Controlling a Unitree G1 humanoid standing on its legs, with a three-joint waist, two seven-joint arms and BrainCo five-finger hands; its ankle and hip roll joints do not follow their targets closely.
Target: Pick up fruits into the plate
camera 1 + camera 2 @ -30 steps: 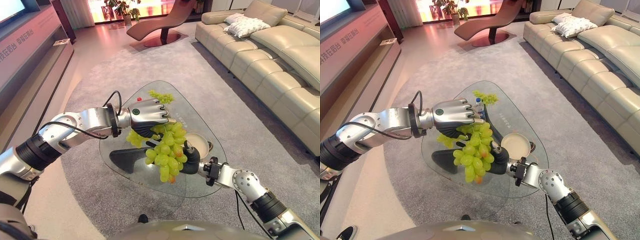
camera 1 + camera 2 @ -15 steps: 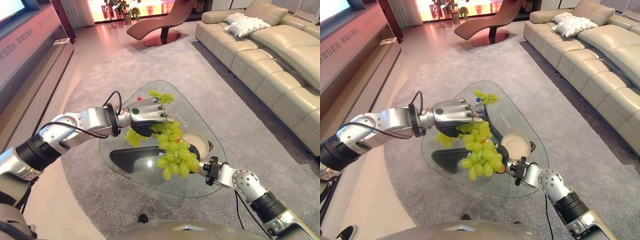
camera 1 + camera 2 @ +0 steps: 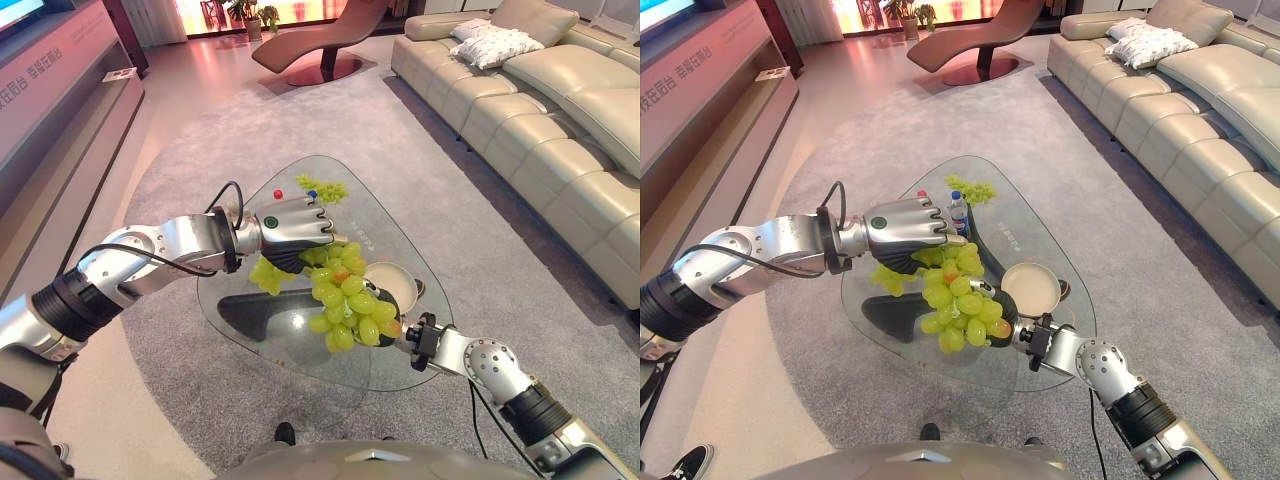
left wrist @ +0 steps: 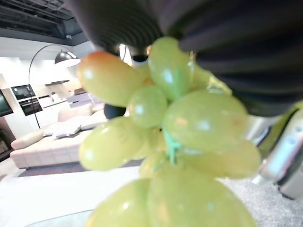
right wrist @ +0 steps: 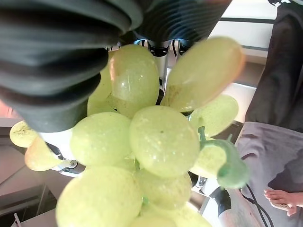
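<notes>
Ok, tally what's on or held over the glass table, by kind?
Grape bunches: 2, one in both hands, one at the table's far end
Plate: 1
Bottles: 2
Total: 5
</notes>
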